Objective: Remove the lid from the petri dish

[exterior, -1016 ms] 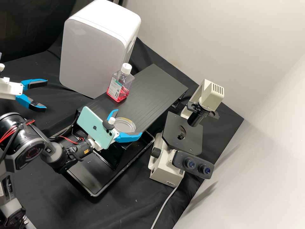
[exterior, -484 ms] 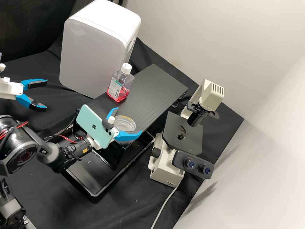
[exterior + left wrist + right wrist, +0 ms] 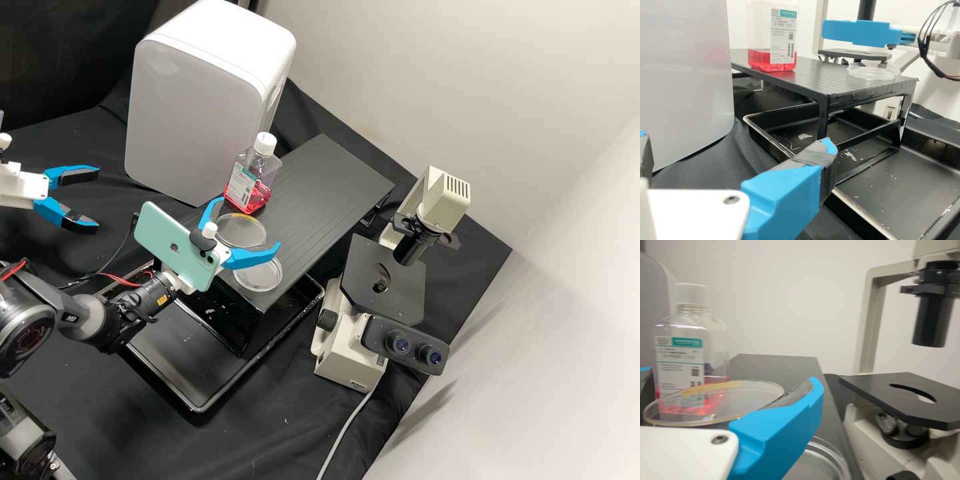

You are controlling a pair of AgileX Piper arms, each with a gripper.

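Right claw clenched on lid, raised clear of dish base, offset toward flask; base sits at platform front edge; left claw released, well apart.

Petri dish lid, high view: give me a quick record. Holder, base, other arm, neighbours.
lid: off the base, held in the air
holder: right gripper, jaws closed on lid rim
dish base: open, on black platform
left gripper: jaws open, holding nothing, off to the side
neighbours: flask of red liquid on platform; microscope beside it
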